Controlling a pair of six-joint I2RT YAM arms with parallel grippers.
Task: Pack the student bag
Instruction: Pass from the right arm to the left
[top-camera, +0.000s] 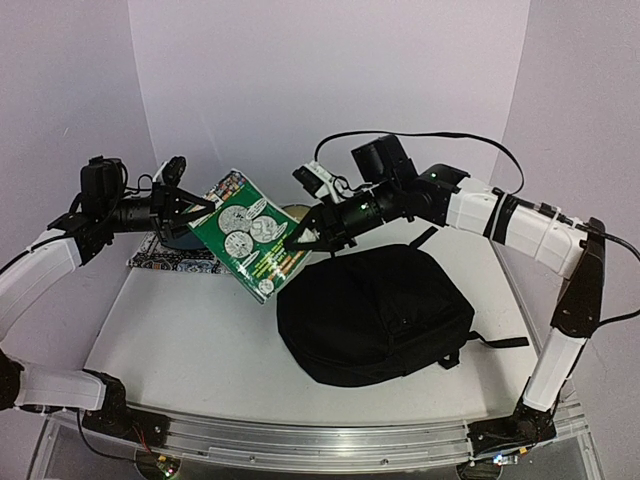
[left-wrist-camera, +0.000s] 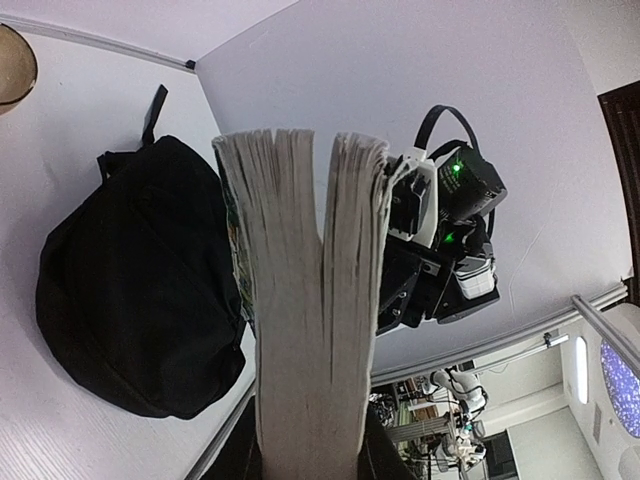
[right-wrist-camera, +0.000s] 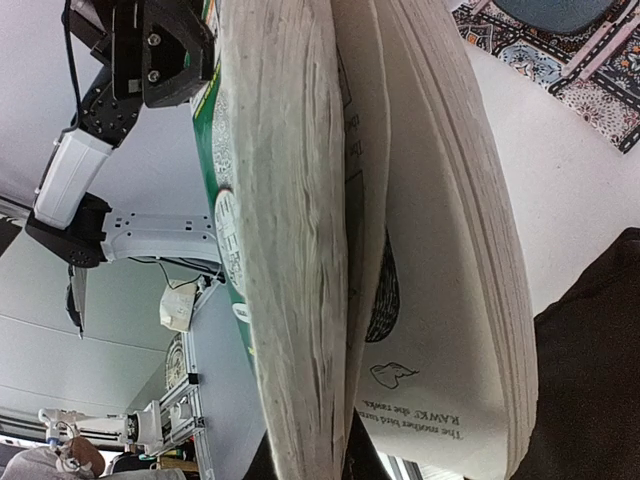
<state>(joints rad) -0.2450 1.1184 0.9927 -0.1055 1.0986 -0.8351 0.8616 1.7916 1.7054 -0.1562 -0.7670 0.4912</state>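
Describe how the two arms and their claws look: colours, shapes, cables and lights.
The left arm and the right arm have white shell segments joined by black joints. The left claw and the right claw are black, each with two thin angular fingers. A black camera box sits on the right wrist; a thin black cable loops over it, and a small green light glows nearby.

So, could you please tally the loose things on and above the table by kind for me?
student bag: 1
green book: 1
patterned flat piece: 1
round items, too hidden to identify: 2 (blue-grey round item, tan round item)
Total: 5
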